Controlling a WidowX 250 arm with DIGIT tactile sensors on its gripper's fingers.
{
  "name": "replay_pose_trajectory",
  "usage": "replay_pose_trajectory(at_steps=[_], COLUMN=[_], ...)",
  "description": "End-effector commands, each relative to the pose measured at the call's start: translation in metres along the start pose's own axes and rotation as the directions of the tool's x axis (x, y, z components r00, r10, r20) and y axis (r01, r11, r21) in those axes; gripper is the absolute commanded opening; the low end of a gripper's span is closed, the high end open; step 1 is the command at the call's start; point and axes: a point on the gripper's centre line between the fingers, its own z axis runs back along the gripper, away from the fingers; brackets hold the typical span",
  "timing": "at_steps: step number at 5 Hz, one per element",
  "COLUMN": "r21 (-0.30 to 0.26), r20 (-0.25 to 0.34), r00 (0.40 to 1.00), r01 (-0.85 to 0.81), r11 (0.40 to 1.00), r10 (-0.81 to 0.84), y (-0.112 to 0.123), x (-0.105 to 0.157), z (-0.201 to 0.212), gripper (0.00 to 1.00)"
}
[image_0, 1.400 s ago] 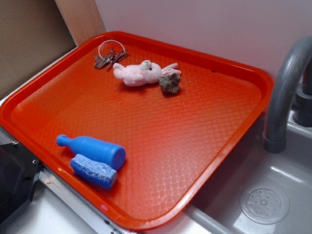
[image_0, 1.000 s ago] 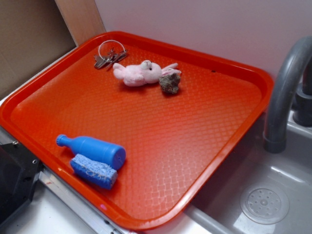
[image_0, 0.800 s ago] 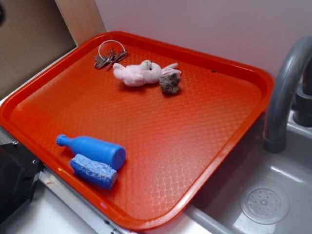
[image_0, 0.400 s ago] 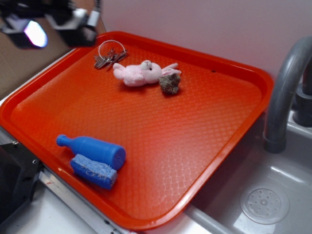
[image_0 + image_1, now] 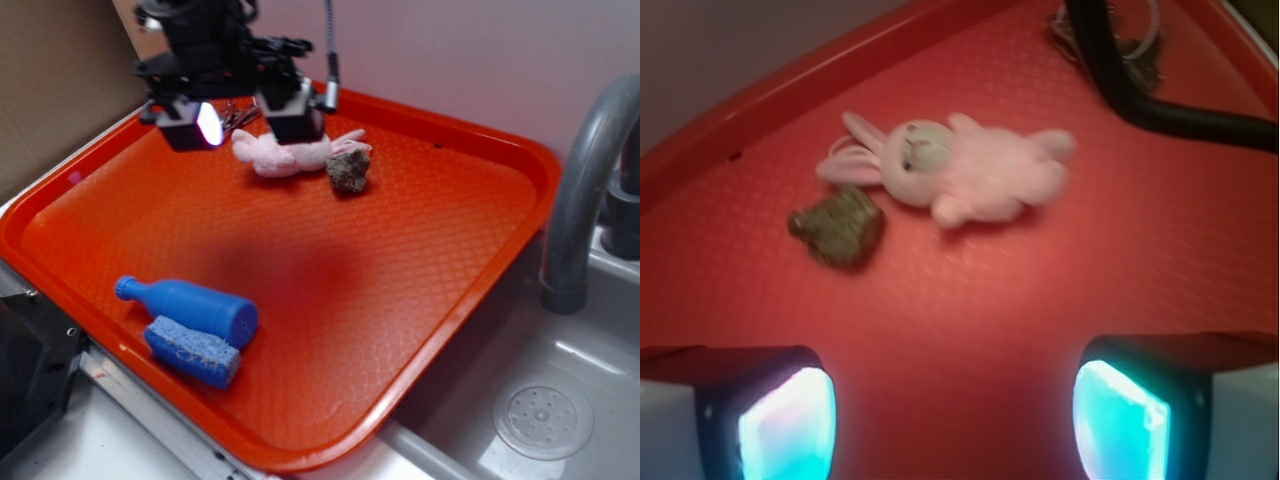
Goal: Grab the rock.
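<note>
Exterior view: While the gripper (image 5: 243,118) hung over the far-left part of the orange tray (image 5: 470,290), its jaws stood spread apart and held nothing.
Rock's spot: the rock (image 5: 348,171) lay on the tray's far side, touching the ear end of the pink plush bunny (image 5: 285,152), so a pick had to miss the toy.
Bystanders: a blue bottle (image 5: 190,306) and a blue sponge (image 5: 193,351) lay together at the near-left rim, well apart from the target; a grey faucet (image 5: 585,180) stood beside the tray.
Arm pose: pointed downward, raised above the surface, left of the rock, partly hiding the bunny.
Wrist view: both fingertips (image 5: 788,425) framed bare tray, wide apart.
Target there: the rock (image 5: 839,226) sat ahead and left of centre, just beside the bunny (image 5: 960,172); a black cable (image 5: 1145,85) crossed the top right.
</note>
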Motion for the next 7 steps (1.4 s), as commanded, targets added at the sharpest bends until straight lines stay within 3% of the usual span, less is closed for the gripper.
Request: replay_pose_trajectory(at_steps=[1, 2, 3, 4, 5, 7], r21=[-0.065, -0.029, -0.003, 0.012, 0.026, 0.022], r20=[0.028, 0.029, -0.007, -0.035, -0.027, -0.027], r00=[1.0, 1.0, 1.0, 0.996, 0.995, 0.979], r01=[-0.009, -0.009, 0.03, 0.08, 0.098, 0.201], r11=[0.998, 1.0, 1.0, 0.997, 0.995, 0.979], r10=[0.011, 0.01, -0.03, -0.08, -0.097, -0.2], y=[-0.028, -0.034, -0.04, -0.044, -0.044, -0.041], x=[0.038, 0.049, 0.049, 0.036, 0.021, 0.023], z=[-0.025, -0.045, -0.066, -0.08, -0.08, -0.041], gripper=[1.0, 1.0, 1.0, 1.0, 0.02, 0.0])
